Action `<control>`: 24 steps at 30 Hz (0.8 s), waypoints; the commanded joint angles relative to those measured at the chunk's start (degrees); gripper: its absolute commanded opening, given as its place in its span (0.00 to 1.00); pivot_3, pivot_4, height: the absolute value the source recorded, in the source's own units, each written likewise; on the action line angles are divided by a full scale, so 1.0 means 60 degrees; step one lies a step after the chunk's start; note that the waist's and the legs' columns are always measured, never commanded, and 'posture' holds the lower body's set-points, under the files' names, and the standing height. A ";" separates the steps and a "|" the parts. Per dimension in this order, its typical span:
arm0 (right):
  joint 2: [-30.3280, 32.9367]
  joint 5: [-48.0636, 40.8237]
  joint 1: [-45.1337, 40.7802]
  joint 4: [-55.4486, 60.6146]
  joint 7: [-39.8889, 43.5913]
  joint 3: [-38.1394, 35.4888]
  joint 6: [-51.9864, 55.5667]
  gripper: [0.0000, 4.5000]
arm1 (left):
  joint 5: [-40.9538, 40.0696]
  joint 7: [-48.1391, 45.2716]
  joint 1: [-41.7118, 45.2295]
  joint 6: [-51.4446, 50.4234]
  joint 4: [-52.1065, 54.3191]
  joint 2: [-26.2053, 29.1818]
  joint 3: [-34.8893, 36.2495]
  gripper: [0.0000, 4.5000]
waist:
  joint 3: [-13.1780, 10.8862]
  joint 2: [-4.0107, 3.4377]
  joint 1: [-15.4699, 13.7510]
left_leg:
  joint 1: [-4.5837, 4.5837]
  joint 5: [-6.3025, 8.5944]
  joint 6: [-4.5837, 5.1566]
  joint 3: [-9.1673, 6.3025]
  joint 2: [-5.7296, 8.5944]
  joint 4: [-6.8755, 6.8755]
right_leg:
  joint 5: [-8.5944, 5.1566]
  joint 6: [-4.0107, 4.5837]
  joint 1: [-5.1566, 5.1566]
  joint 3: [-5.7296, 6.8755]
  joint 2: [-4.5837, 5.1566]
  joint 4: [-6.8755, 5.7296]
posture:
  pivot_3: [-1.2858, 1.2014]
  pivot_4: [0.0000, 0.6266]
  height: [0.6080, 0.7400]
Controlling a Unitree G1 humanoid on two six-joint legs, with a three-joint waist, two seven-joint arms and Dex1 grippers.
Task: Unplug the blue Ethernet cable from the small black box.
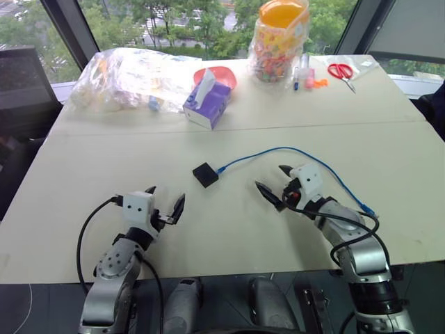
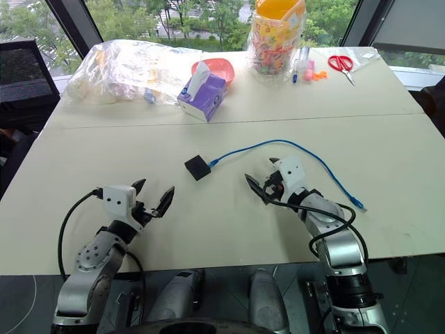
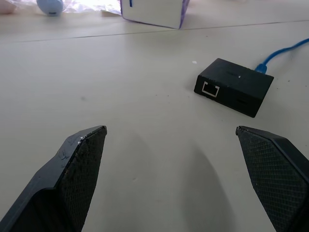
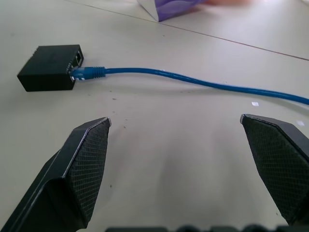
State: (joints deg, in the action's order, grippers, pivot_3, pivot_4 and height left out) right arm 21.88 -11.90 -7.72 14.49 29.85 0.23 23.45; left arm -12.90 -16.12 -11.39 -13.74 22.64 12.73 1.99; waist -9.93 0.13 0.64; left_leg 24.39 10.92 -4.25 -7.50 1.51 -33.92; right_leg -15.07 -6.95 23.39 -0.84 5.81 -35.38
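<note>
The small black box (image 1: 205, 175) lies flat near the middle of the table (image 1: 389, 132). The blue Ethernet cable (image 1: 278, 151) is plugged into the box's side at about 2 o'clock. From there it curves away over the table and ends at a loose plug near the table's edge at about 4 o'clock.

The box looks tiny and light, so it would likely slide if only the cord is pulled. The cord looks thin and bendy. The best spot to pinch is likely the blue plug end (image 4: 87, 73) right by the box, with the box held still.

The left pincer (image 1: 167, 202) sits at about 7 o'clock from the box, fingers wide apart, holding nothing. The right pincer (image 1: 275, 182) sits at about 4 o'clock from the box, also wide apart and holding nothing.

A purple tissue box (image 1: 207, 103) stands farther off at 12 o'clock.
</note>
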 commanded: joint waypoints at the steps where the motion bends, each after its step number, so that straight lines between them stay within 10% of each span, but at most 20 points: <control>1: 0.0202 -0.0197 -0.0218 0.0250 0.0190 -0.0166 -0.0035 1.00 | -0.0006 0.0125 0.0037 -0.0040 0.0420 0.0037 0.0209 0.99 | 0.0000 0.0000 -0.0009 | 0.0000 0.0000 0.0000 0.0000 0.0000 0.0000 | 0.0000 0.0000 0.0000 0.0000 0.0000 0.0000 | 0.52 0.24 0.90; 24: 0.2858 -0.1575 -0.2762 -0.0670 0.4001 0.0156 0.1359 1.00 | -0.4101 -0.2257 0.0276 -0.3497 0.1302 0.2249 0.2183 0.99 | -0.0010 0.0009 0.0010 | -0.0007 -0.0002 0.0003 0.0000 -0.0003 -0.0022 | 0.0002 0.0000 -0.0003 0.0000 -0.0009 -0.0031 | 0.52 0.24 0.90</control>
State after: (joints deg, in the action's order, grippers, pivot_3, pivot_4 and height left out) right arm 37.95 -20.52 -22.70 10.33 52.46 1.69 32.19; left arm -32.94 -27.59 -10.52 -32.74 29.67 24.83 12.15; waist -9.99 0.19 0.70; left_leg 24.35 10.91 -4.23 -7.50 1.49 -34.07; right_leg -15.06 -6.95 23.38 -0.84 5.76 -35.61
